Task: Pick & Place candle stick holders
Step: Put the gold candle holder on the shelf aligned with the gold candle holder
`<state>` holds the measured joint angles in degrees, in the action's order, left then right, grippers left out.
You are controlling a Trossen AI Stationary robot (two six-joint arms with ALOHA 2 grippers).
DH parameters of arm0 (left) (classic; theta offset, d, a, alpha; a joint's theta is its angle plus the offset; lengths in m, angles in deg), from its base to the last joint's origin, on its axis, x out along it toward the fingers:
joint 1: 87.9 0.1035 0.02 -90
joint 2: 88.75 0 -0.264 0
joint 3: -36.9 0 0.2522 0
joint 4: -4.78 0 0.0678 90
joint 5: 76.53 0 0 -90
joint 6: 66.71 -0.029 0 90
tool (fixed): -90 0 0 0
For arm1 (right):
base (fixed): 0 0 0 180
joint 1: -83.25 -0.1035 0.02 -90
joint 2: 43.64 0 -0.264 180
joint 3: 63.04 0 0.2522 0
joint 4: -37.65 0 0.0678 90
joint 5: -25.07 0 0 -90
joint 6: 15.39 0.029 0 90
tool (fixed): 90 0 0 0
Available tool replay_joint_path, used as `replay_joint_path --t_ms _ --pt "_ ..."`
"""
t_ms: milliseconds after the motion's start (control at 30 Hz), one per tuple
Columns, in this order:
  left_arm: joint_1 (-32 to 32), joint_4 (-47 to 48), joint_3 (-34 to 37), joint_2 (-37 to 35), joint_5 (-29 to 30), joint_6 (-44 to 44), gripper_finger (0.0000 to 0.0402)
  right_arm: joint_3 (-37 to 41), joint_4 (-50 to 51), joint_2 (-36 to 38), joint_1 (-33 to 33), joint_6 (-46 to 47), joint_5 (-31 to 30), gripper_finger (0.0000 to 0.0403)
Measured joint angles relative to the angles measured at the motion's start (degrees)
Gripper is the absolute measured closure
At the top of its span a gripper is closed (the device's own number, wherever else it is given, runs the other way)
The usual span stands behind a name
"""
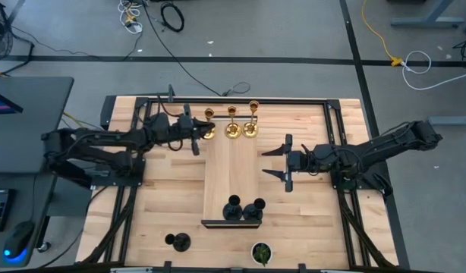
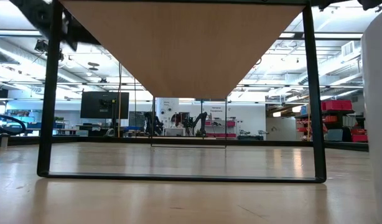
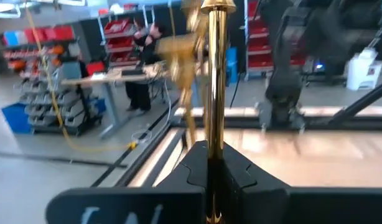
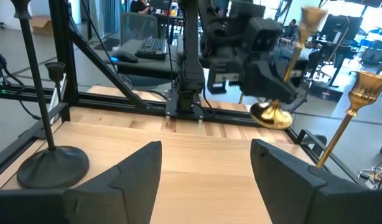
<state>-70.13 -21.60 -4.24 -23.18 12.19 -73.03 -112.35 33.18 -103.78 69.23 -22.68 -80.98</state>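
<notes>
Three gold candle stick holders stand in a row at the table's far middle: left (image 1: 209,130), middle (image 1: 231,130), right (image 1: 250,129). My left gripper (image 1: 196,138) is shut on the left one, whose stem (image 3: 214,93) rises between its fingers. Two black holders (image 1: 233,208) (image 1: 254,211) stand on their bases at the near end of a raised wooden board (image 1: 231,171). A third black holder (image 1: 180,243) stands on the table at the near left. My right gripper (image 1: 283,161) is open and empty, right of the board. My left gripper pinches the left gold holder's thin stem (image 3: 213,158) between its two fingers. The fingers come level from the table's left and lie across the stem. The holder stays upright, with its base (image 4: 272,116) below the gripper; whether the base rests on the table, I cannot tell.
A dark pot with a green plant (image 1: 262,252) stands at the near edge. The raised board stands on a black frame (image 2: 178,177). A black rail frame (image 1: 324,106) runs around the table. Bare wood lies left and right of the board.
</notes>
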Motion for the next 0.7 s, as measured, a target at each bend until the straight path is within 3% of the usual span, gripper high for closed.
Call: replay_joint_path --t_ms 167,700 --pt "1.39 -11.68 3.65 2.27 -4.92 0.54 0.0392 0.00 0.34 0.00 0.09 -0.25 -0.41 0.0158" --pt "5.75 -27.21 4.15 16.71 -10.59 2.65 0.0392 0.00 1.35 0.00 0.20 -0.72 -2.99 0.0158"
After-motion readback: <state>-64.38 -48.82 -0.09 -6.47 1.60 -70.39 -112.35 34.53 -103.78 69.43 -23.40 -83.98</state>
